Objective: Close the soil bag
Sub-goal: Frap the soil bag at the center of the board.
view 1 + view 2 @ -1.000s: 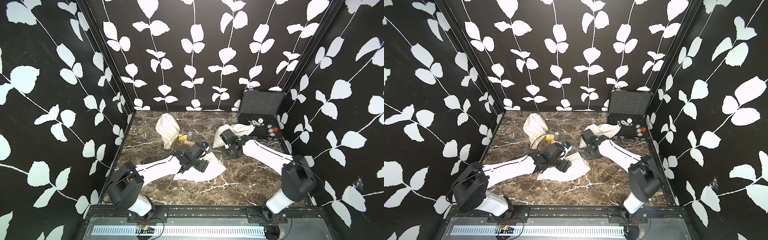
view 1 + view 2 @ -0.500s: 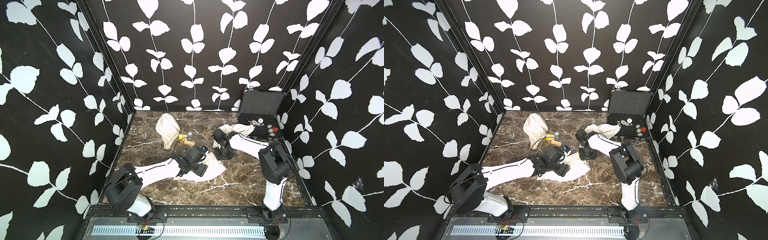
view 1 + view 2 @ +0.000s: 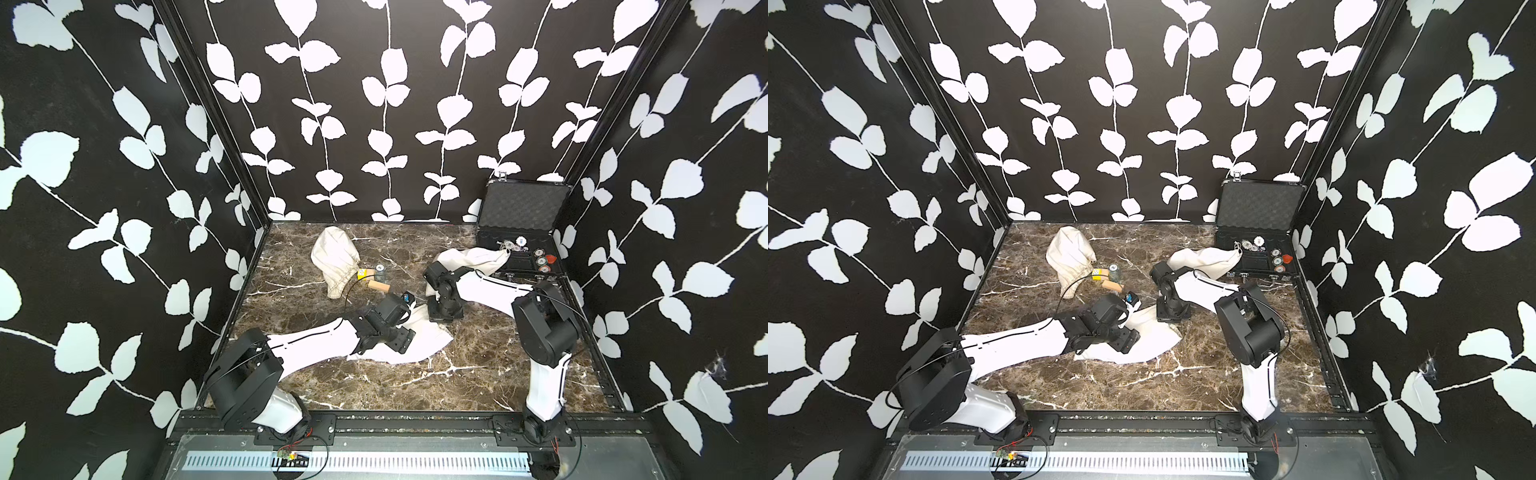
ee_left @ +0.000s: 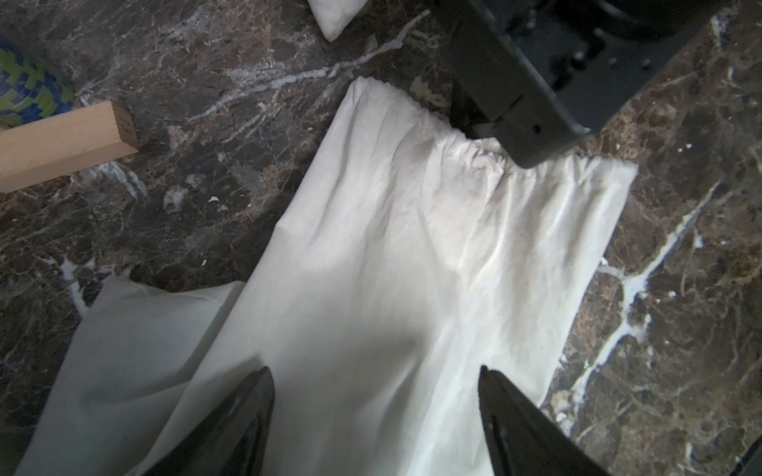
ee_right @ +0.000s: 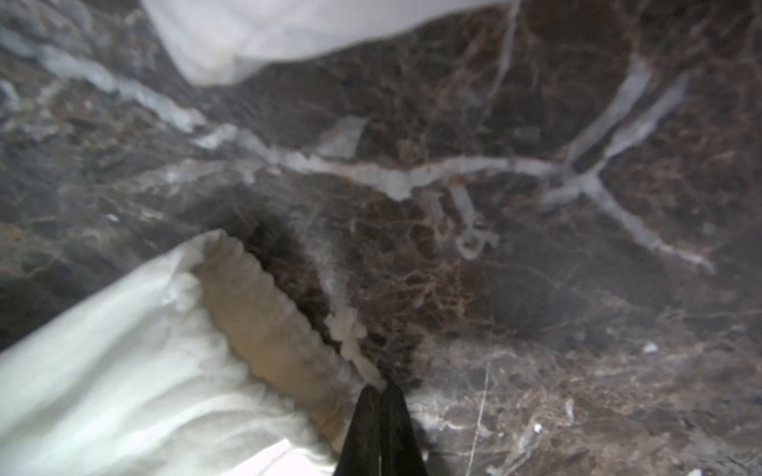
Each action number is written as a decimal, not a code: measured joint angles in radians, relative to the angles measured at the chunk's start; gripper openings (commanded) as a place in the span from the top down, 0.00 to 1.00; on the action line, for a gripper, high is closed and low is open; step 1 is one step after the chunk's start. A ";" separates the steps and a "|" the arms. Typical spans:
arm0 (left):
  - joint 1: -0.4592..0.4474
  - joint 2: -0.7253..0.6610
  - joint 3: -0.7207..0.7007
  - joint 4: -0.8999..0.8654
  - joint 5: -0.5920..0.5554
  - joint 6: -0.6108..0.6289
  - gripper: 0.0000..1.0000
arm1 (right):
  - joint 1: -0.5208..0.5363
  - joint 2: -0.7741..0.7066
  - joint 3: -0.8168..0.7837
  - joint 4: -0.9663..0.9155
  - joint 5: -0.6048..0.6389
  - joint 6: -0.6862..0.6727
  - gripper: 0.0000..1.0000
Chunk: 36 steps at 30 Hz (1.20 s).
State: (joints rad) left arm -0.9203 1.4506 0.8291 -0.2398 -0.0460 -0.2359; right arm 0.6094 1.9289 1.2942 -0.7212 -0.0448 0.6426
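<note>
Soil bag (image 3: 419, 347) lies flat near middle of surface (image 3: 478, 374), puckered mouth turned toward back-right corner. Left gripper (image 4: 374, 368) over bag's midsection, jaws spread wide, nothing between them; contact with cloth unclear. Right gripper (image 5: 381, 390) at bag's mouth, jaws pressed together on drawstring (image 5: 350, 334) where cord leaves gathered hem. Bag body runs from right gripper to beneath left gripper. Wooden block (image 4: 62, 144) near bag's mouth, toward back edge, apart from cloth.
</note>
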 measured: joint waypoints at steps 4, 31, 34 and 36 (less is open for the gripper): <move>0.000 -0.047 -0.002 0.003 -0.013 -0.005 0.16 | 0.005 -0.069 -0.050 0.038 0.063 -0.016 1.00; 0.176 -0.200 0.359 0.123 -0.036 0.181 0.38 | 0.017 -0.465 0.193 0.434 -0.132 -0.440 1.00; 0.214 -0.201 0.395 0.139 0.020 0.180 0.39 | 0.016 -0.453 0.186 0.454 -0.187 -0.494 1.00; 0.237 -0.199 0.412 0.149 0.067 0.171 0.41 | 0.016 -0.443 0.175 0.472 -0.213 -0.517 1.00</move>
State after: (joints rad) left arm -0.6838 1.2514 1.2411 -0.0910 0.0212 -0.0654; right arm 0.6258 1.4857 1.4696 -0.2497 -0.2581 0.1261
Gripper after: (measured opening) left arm 0.605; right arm 0.046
